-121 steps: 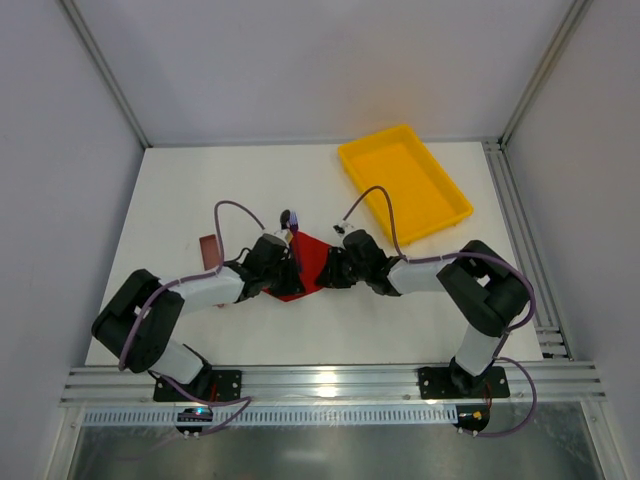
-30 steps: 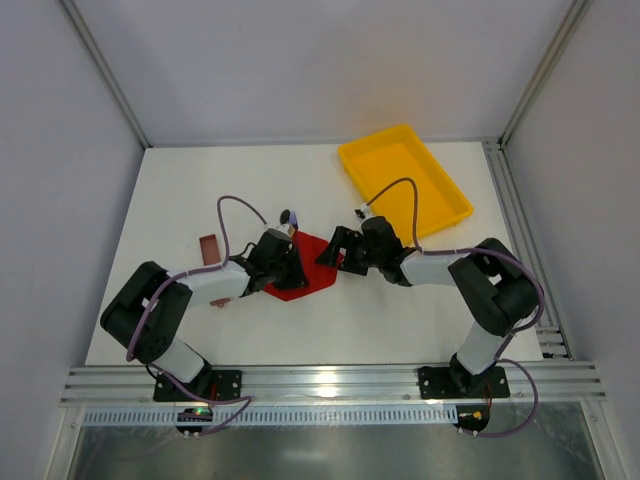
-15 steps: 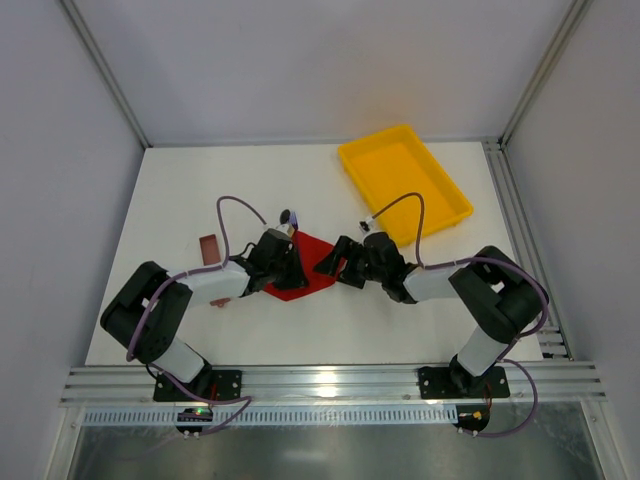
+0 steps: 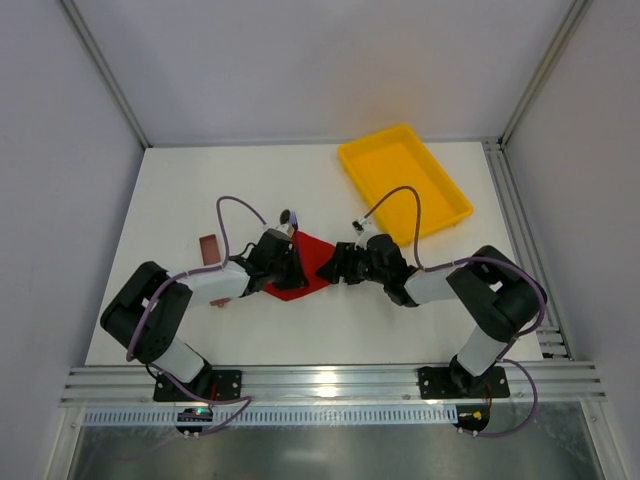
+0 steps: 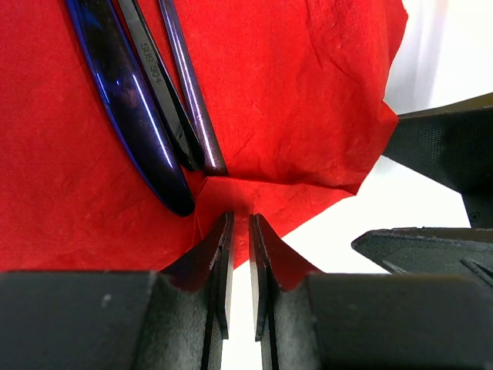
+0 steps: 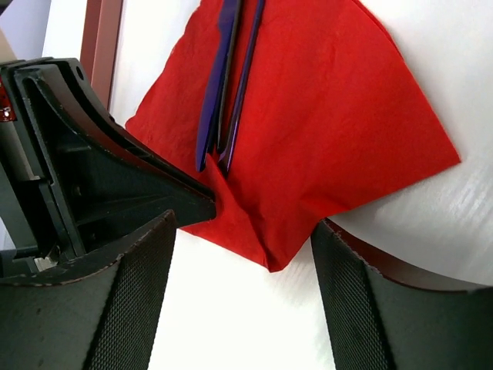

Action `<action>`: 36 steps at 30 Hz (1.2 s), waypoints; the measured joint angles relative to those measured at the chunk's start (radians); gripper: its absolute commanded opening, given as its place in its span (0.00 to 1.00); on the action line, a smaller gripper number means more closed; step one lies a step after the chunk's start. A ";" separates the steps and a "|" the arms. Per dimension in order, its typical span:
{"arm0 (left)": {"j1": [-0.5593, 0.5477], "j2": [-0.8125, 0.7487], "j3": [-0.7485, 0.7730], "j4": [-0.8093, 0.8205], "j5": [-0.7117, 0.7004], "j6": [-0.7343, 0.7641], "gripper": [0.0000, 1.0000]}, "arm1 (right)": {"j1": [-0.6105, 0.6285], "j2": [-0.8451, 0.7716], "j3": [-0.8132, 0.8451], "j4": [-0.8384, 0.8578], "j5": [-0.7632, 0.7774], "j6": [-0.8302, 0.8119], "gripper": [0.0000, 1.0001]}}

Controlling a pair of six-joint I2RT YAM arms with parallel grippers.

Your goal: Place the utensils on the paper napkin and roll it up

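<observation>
The paper napkin (image 5: 293,92) is a red sheet lying on the white table, also seen in the overhead view (image 4: 303,282). The utensils (image 5: 131,100), blue-purple and black sticks, lie side by side on it (image 6: 231,85); their far ends poke past the sheet (image 4: 288,216). My left gripper (image 5: 239,220) is shut on the napkin's near edge, and the paper puckers at its tips. My right gripper (image 6: 245,231) is open, with its fingers either side of the napkin's corner and one of them against its edge. The two grippers face each other closely (image 4: 335,268).
A yellow tray (image 4: 385,160) stands at the back right. A small brownish-red block (image 4: 209,247) lies partly beneath my left arm, and it also shows in the right wrist view (image 6: 100,38). The right arm's cable arcs over the tray's near end.
My right gripper has risen a little and its jaws have opened wider. The left gripper and the utensils have stayed put.
</observation>
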 measured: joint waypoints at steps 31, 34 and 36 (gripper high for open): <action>0.000 0.000 0.000 0.000 0.000 -0.001 0.18 | 0.026 0.034 -0.038 0.226 0.015 -0.005 0.83; 0.000 0.000 0.000 0.000 0.000 -0.001 0.18 | 0.026 0.034 -0.032 0.185 0.050 -0.024 0.78; 0.000 0.000 0.000 0.000 0.000 -0.001 0.18 | 0.026 0.035 -0.032 0.160 0.072 -0.034 0.72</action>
